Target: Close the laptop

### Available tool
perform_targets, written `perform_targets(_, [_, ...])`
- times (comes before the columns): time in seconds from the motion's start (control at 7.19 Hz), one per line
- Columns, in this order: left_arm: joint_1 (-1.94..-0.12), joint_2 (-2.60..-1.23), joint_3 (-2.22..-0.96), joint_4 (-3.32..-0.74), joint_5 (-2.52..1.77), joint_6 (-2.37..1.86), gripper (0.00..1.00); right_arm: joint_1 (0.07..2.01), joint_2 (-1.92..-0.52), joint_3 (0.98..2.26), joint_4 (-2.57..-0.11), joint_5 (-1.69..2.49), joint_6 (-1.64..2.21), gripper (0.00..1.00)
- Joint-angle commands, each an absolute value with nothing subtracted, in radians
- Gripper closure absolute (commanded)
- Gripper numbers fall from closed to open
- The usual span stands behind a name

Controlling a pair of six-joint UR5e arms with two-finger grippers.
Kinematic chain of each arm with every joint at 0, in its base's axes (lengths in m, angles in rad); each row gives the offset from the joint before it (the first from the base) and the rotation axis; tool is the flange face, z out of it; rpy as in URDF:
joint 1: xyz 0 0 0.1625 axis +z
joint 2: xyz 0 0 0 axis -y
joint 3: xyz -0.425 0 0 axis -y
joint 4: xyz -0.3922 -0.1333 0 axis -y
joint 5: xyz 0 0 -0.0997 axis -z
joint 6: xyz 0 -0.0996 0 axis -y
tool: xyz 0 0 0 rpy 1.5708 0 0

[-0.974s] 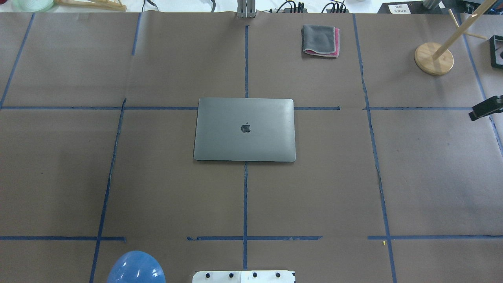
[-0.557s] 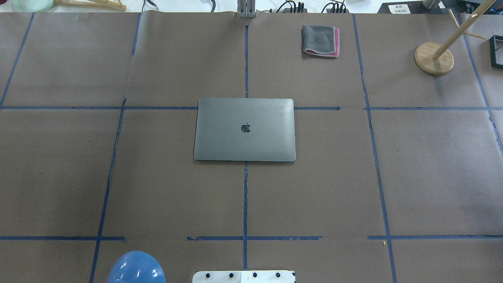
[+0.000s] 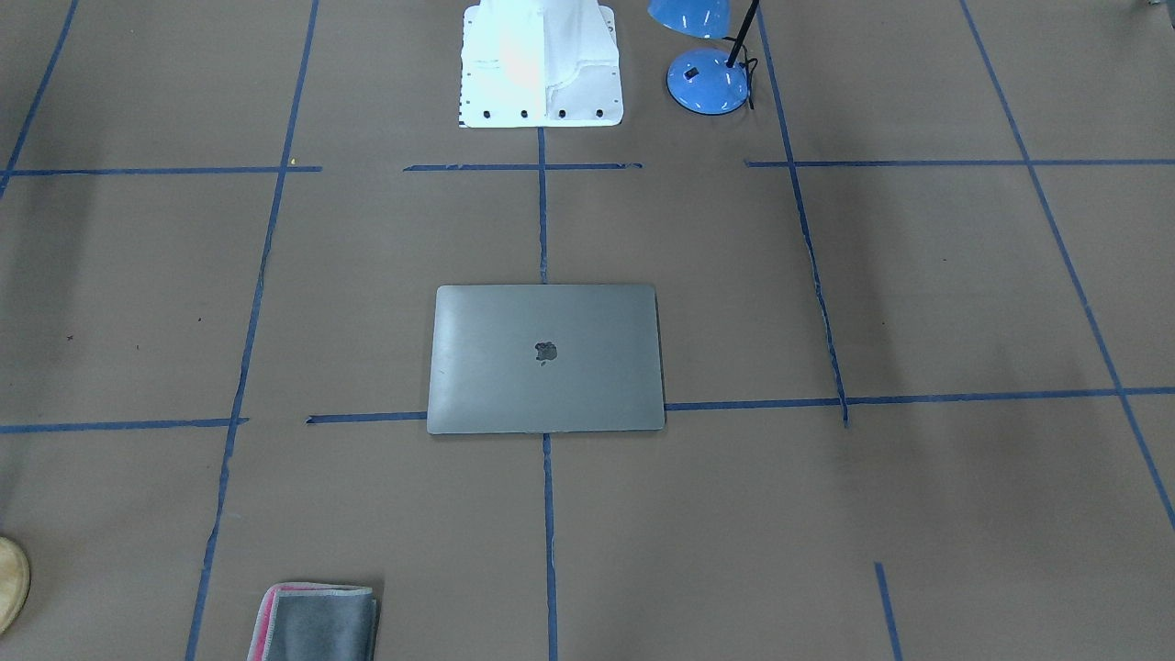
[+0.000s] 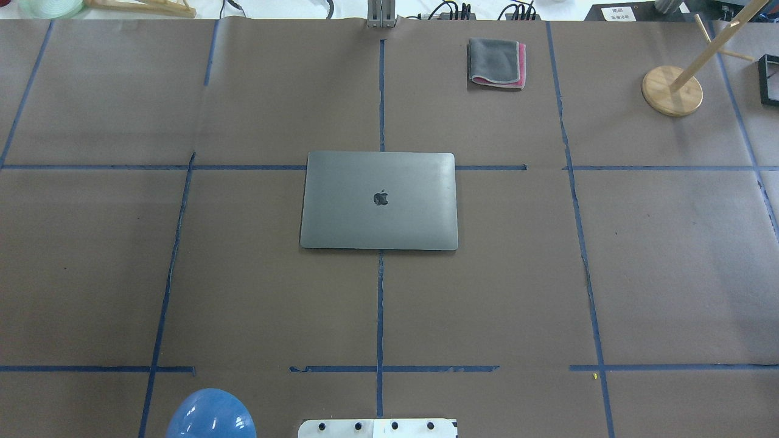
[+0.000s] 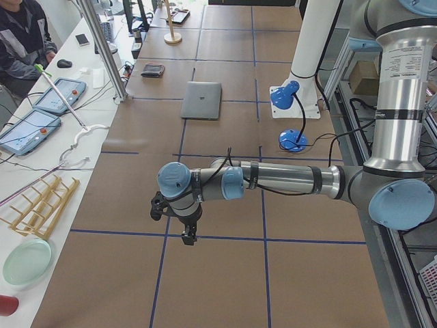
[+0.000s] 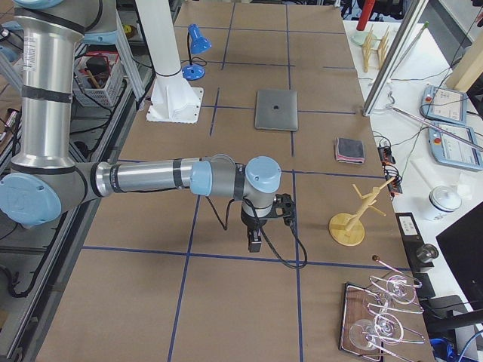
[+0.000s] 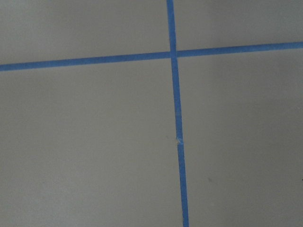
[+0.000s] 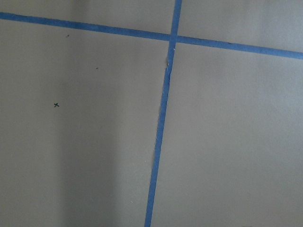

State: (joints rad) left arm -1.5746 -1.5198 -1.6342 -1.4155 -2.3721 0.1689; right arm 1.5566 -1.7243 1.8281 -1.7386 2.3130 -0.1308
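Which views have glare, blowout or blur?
Front-facing: base blown out white, broad soft shadows toward both sides. Overhead: glare streaks on lamp, faint sheen on laptop. Both wrist views: slightly soft, flat light, only tape on paper.

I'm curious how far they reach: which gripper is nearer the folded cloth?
Right. The right gripper hangs on the same side of the laptop as the cloth; the left gripper hangs past the laptop, toward the opposite end.

The laptop [image 4: 378,201] lies central on the table [image 4: 243,292], the cloth [image 4: 496,62] beyond it rightward, seemingly well apart.
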Motion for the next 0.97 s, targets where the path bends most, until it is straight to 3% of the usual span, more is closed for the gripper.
perform_targets(0.0, [-1.575, -1.47, -1.658, -1.42, -2.358, 0.17, 0.0, 1.565, -1.727, 1.838, -1.738, 2.316, -0.106, 0.0])
perform_targets(0.83, [-1.565, -1.471, -1.667, -1.422, -2.353, 0.176, 0.0, 1.565, -1.735, 1.83, -1.738, 2.318, -0.107, 0.0])
